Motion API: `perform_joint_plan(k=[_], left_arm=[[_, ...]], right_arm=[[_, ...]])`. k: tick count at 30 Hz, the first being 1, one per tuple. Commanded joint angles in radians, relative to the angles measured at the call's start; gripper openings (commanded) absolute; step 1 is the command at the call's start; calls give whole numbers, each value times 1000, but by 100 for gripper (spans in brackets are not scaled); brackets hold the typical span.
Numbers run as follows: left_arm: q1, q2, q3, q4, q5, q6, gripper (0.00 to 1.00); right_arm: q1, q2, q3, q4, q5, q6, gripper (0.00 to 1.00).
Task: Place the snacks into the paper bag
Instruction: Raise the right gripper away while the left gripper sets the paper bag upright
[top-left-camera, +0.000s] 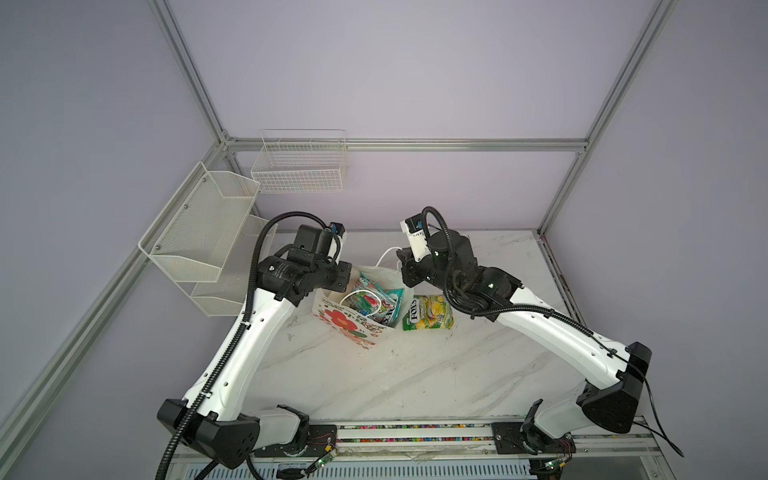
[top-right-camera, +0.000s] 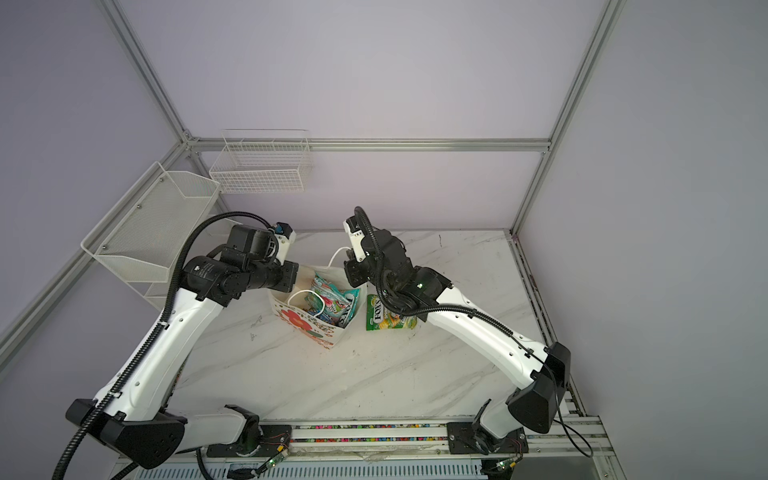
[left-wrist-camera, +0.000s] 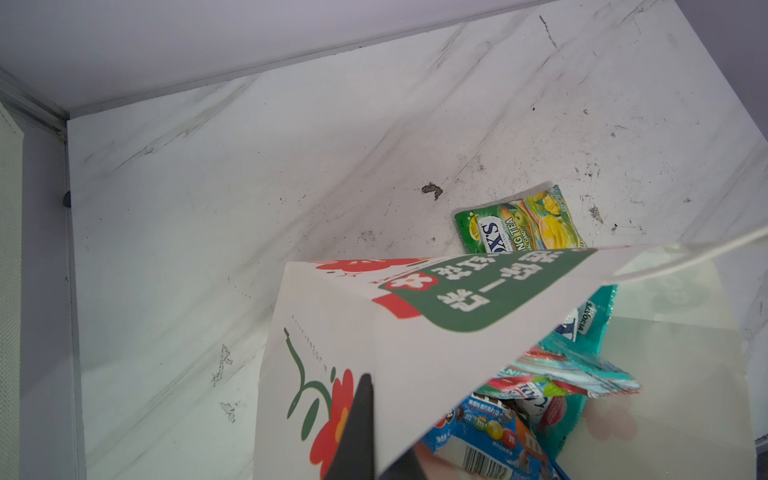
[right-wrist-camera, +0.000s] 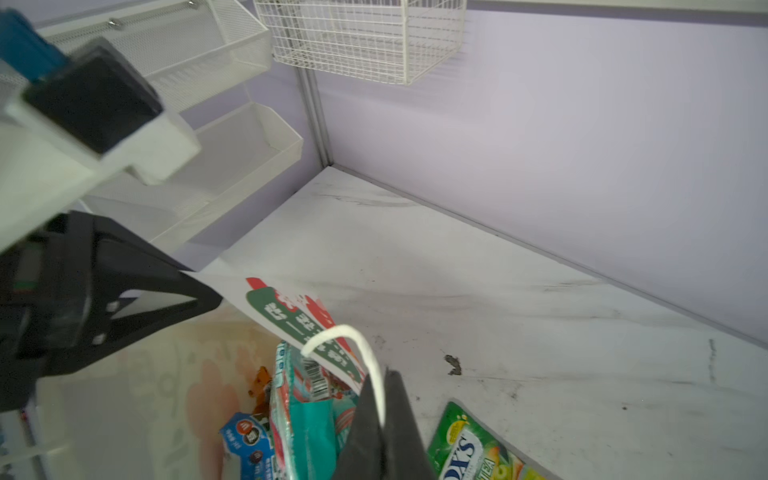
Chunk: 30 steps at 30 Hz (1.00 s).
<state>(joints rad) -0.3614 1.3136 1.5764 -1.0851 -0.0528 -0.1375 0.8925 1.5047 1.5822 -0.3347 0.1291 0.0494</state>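
A white marble-look tabletop (top-left-camera: 415, 374) fills my view. On it, between the two arms, stands a white paper gift bag (top-left-camera: 353, 328) printed with a red flower, its mouth open. My left gripper (right-wrist-camera: 210, 300) is clamped on the bag's rim on its own side. My right gripper (right-wrist-camera: 384, 395) is pinched closed on the white cord handle (right-wrist-camera: 357, 336) at the opposite rim. Inside sit teal-and-red glossy FOX'S packets (top-left-camera: 384, 301) and a small blue m&m's packet (left-wrist-camera: 486, 432). A green-and-yellow glossy FOX'S packet (top-left-camera: 428, 318) lies flat on the table just beside the bag — outside it. My worry is that both grippers are occupied, so fetching that packet means releasing one side, and the thin paper mouth could sag shut or the bag could tip. Pulling too hard could tear the rim or cord — and a flat, slick packet may slip from a pinch.
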Motion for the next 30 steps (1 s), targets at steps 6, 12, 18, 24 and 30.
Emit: perform_joint_plan(k=[6, 12, 18, 24, 30], left_arm=[[-4, 27, 121, 50, -49, 10, 65], [-5, -3, 266, 31, -128, -40, 94], [-7, -112, 175, 45, -54, -108, 98], [-9, -114, 30, 89, -3, -126, 96], [-17, -45, 8, 123, 72, -106, 91]], right_arm=[[-1, -17, 59, -17, -38, 13, 0], [-1, -10, 65, -51, -9, 25, 0], [-1, -22, 44, -54, -6, 36, 0], [-2, -24, 27, -50, -22, 45, 0], [-1, -50, -3, -43, -33, 64, 0]])
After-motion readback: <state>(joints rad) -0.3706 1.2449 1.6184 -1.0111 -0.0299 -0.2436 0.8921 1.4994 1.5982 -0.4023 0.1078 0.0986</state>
